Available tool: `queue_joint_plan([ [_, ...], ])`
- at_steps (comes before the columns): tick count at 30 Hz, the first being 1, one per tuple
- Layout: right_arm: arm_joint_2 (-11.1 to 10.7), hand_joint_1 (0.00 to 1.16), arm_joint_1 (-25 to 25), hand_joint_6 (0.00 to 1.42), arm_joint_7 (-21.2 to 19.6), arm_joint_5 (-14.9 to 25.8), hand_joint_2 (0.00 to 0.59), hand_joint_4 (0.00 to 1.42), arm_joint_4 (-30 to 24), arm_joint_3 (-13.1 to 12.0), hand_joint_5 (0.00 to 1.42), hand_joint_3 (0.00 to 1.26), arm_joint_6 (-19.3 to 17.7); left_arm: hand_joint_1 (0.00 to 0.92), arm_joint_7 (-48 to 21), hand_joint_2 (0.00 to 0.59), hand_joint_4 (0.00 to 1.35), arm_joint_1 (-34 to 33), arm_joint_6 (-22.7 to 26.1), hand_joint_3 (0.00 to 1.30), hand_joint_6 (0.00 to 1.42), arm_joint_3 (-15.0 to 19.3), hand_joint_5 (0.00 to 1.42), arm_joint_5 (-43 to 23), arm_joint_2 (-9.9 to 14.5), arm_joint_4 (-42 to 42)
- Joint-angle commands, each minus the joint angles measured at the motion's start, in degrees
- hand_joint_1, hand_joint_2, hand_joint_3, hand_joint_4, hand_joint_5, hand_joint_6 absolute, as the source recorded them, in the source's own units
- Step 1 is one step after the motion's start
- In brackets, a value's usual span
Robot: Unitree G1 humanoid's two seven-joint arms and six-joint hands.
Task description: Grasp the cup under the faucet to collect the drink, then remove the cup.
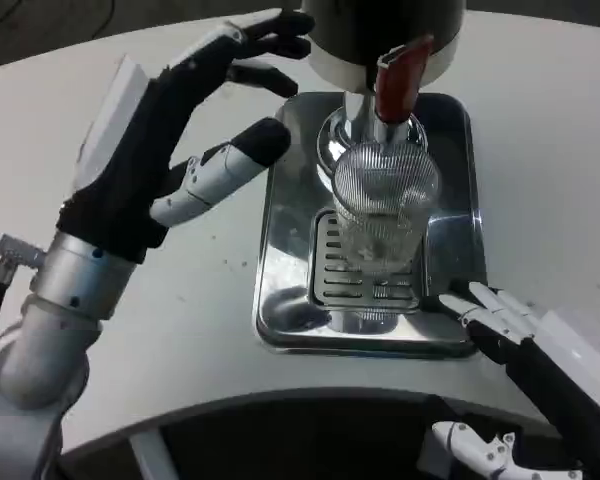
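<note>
Cup (383, 215) between both open hands

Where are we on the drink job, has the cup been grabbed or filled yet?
Done: the clear ribbed glass cup stands on the silver metal drip tray, below the dispenser's red tap lever. In hand: the left hand hovers open beside the dispenser, touching nothing; the right hand waits at the tray's near right corner. Left: grasp the cup, collect the drink, remove it. Whether it holds liquid, I cannot tell.

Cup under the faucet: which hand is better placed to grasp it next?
Probably left. The left hand is raised, fingers spread, beside the dispenser, well above the cup. The right hand sits low at the tray corner.
</note>
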Motion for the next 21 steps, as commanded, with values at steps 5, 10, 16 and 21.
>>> queue_joint_plan([
  [5,-0.1,0.41,0.3,0.0,-0.8,0.3,0.422,0.0,0.2,0.4,0.0,0.12,0.4,0.0,-14.3,0.101,0.27,-4.1,10.7,0.31,0.37,0.6,0.41,-9.4,0.0,-3.1],
  [10,-0.2,0.41,0.4,0.0,-1.1,0.5,0.422,0.0,0.4,0.4,0.0,0.12,0.5,0.0,-17.7,0.103,0.25,-7.6,14.9,0.29,0.36,0.5,0.39,-10.7,-1.7,-2.6],
  [16,-0.1,0.41,0.4,0.0,-1.2,0.6,0.422,0.0,0.6,0.4,0.0,0.12,0.5,0.0,-19.4,0.103,0.25,-10.7,16.3,0.28,0.35,0.8,0.39,-11.2,-3.8,-2.6],
  [21,-0.1,0.41,0.5,0.0,-1.4,0.7,0.422,0.0,0.7,0.3,0.0,0.12,0.6,0.0,-21.2,0.104,0.25,-13.3,17.7,0.28,0.35,0.9,0.39,-12.0,-4.8,-2.6],
])
